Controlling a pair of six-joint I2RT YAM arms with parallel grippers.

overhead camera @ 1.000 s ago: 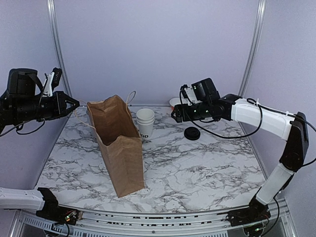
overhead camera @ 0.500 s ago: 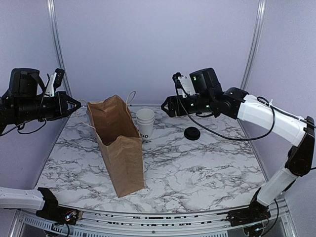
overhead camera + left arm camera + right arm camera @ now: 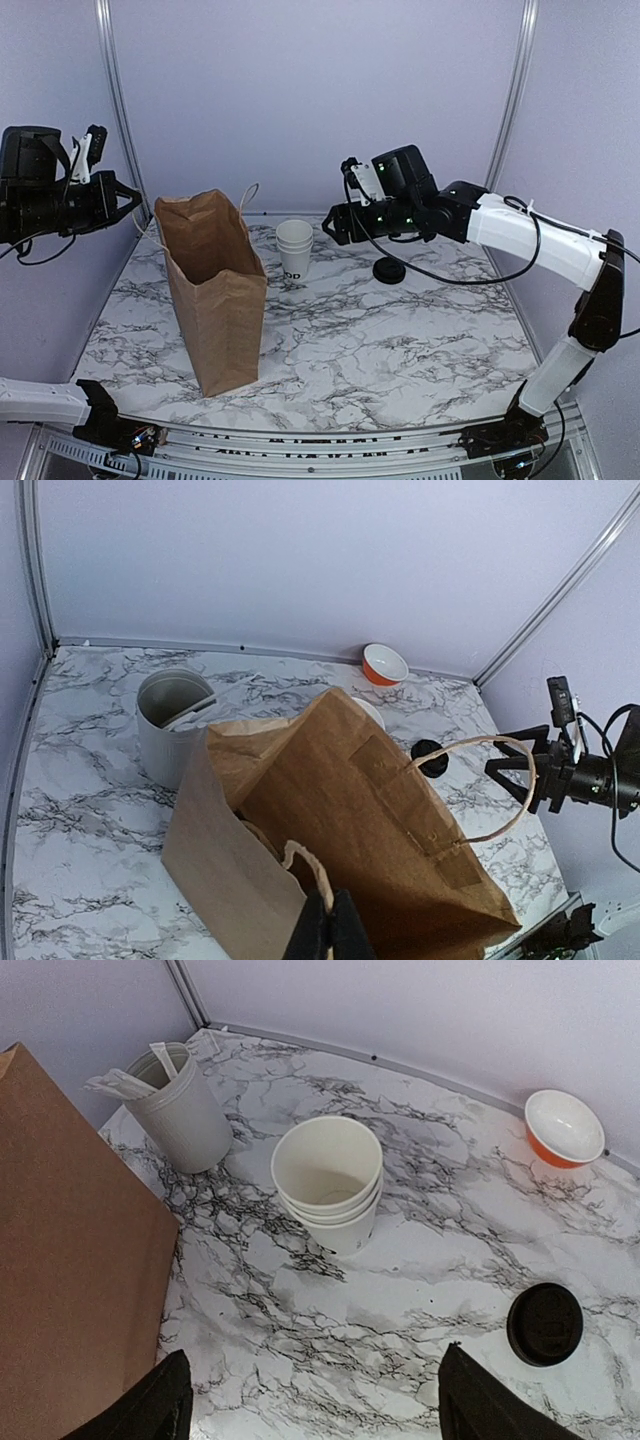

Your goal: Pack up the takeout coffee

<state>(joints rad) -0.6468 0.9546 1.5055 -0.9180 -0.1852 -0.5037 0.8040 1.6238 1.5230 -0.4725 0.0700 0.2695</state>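
Cups [image 3: 328, 1175] stacked ahead of right pincer [image 3: 315, 1360], apart | spread wide, empty | left pincer [image 3: 326, 932] pinching bag handle [image 3: 303, 860]

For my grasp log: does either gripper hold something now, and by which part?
The left gripper holds the paper bag by its near handle loop. The right gripper is open near the paper cups and holds nothing.

the left gripper [image 3: 325, 935] pinches the open brown paper bag [image 3: 380, 820] by its near handle. beyond the bag sit a grey-white canister [image 3: 170, 730], an orange-and-white bowl [image 3: 385, 664] and a black lid [image 3: 432, 758].
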